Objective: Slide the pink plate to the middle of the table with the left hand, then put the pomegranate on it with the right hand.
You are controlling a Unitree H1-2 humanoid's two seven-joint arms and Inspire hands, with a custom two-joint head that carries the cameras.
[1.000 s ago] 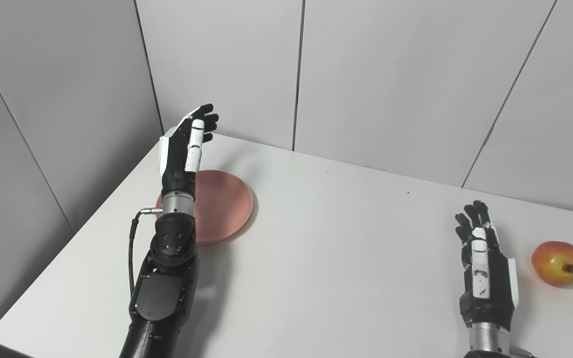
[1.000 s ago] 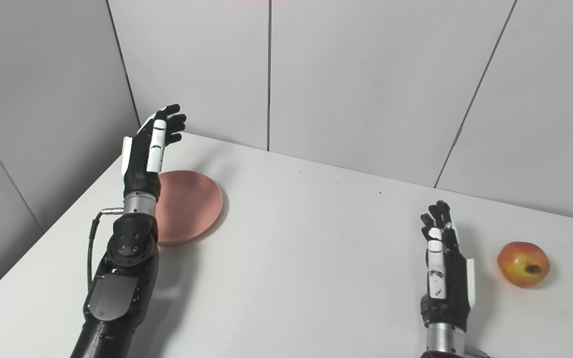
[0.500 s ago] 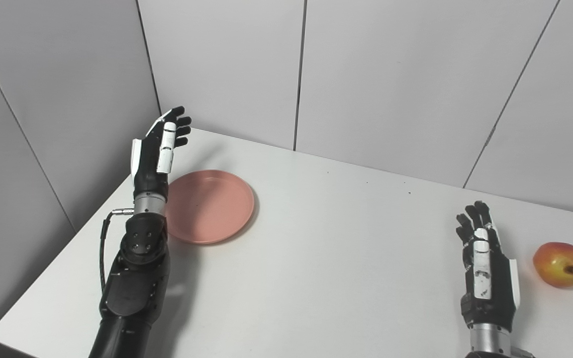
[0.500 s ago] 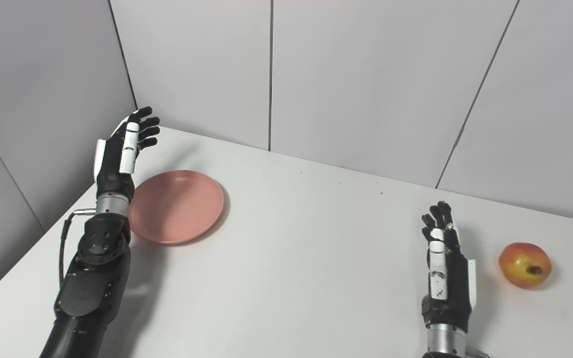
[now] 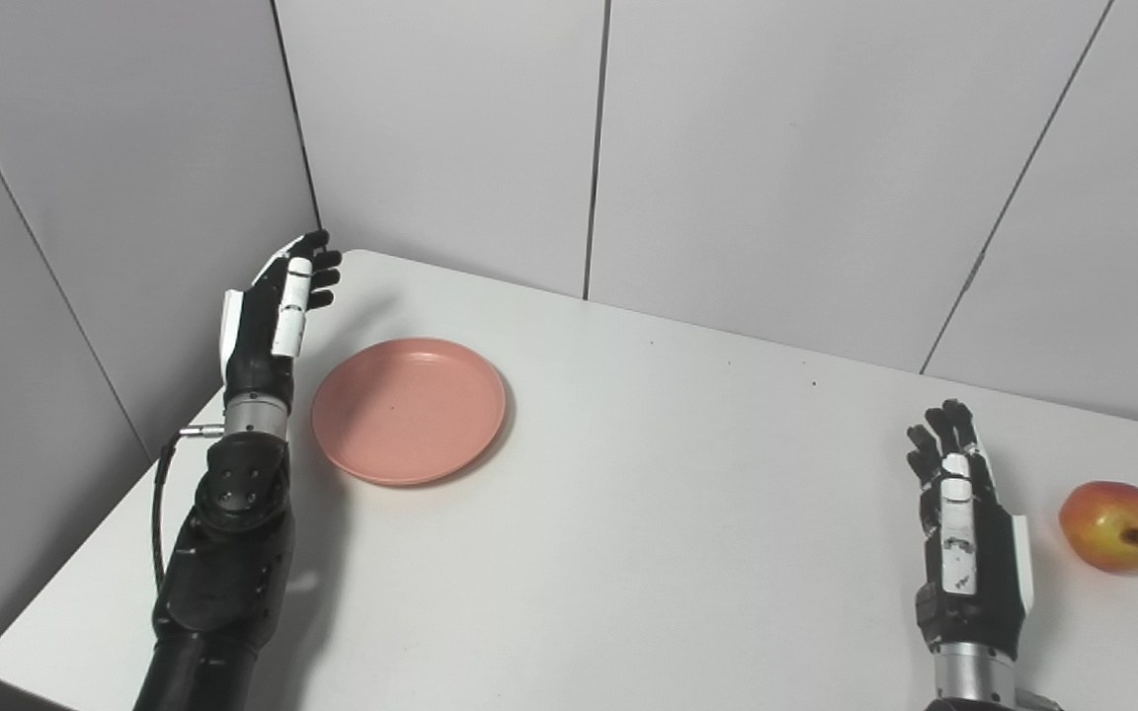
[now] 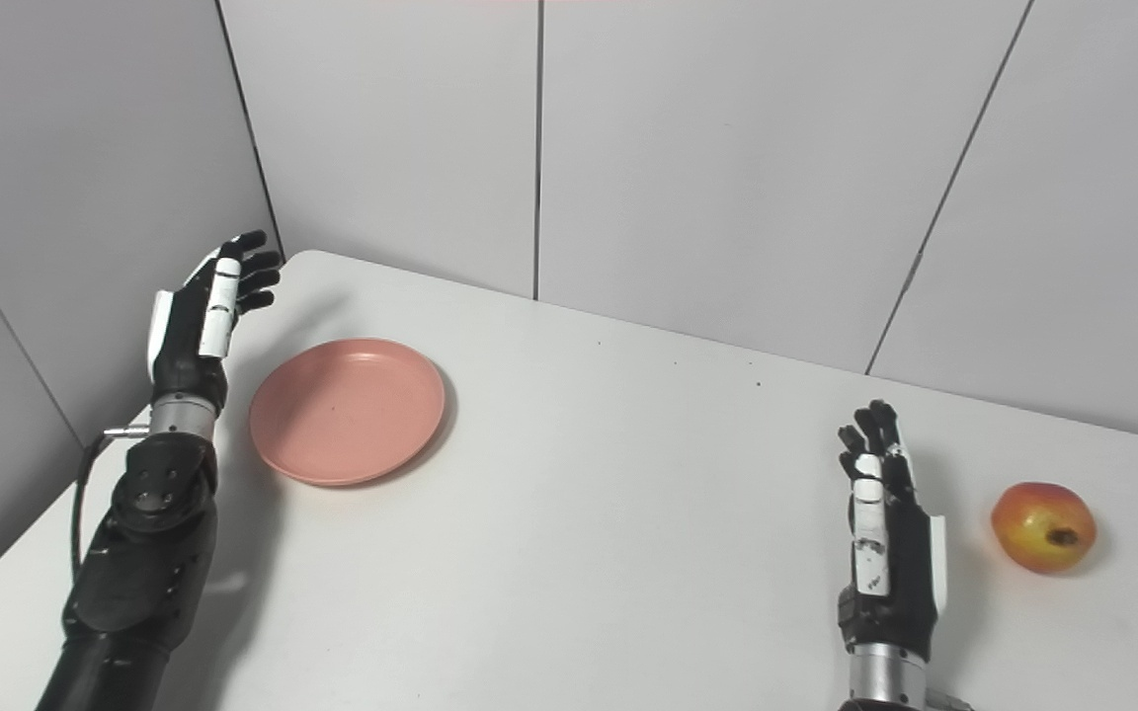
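My left hand [image 5: 268,316] is raised just off the left side of the pink plate [image 5: 409,410], palm turned toward it, fingers loosely spread and holding nothing. It does not touch the plate; a narrow strip of white table [image 5: 628,513] shows between my wrist and the plate's left rim. The hand sits close to the table's far left corner, with the grey wall panels [image 5: 115,197] right behind it and to its left, so there is little room on that side.

The pink plate lies flat and bare on the table, toward the far left corner, well left of the table's middle. Right of the plate the tabletop runs bare and white all the way to my other hand.

My right hand [image 5: 964,523] is well to the right of the plate, toward the far edge, upright with the fingers pointing away from me, slack and gripping nothing. The pomegranate [image 5: 1112,524] rests on the table just beyond that hand, farther still from the plate, its dark calyx end turned toward me. A small gap of tabletop separates it from the hand. A few tiny dark specks mark the table behind and right of the plate.
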